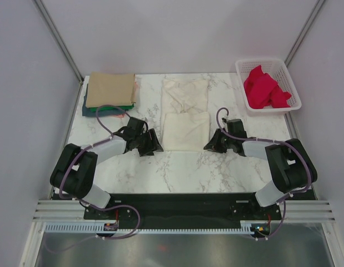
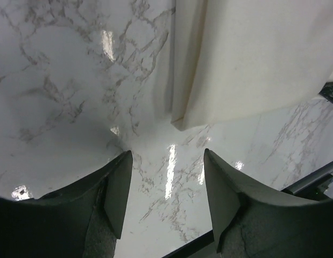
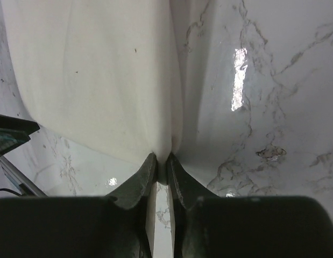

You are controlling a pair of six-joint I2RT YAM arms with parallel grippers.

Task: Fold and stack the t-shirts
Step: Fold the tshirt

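A cream t-shirt (image 1: 185, 114) lies partly folded in the middle of the marble table, its near half doubled over. My right gripper (image 1: 209, 146) is shut on the near right corner of this cream t-shirt (image 3: 101, 80), the cloth pinched between the fingertips (image 3: 147, 169). My left gripper (image 1: 156, 147) is open and empty just left of the shirt's near left corner (image 2: 179, 122), close above the table. A stack of folded t-shirts, tan (image 1: 110, 89) on top with green and teal edges under it, sits at the back left.
A white mesh basket (image 1: 241, 69) at the back right holds red cloth (image 1: 263, 89). Grey walls close in the table on the left, back and right. The black base rail runs along the near edge.
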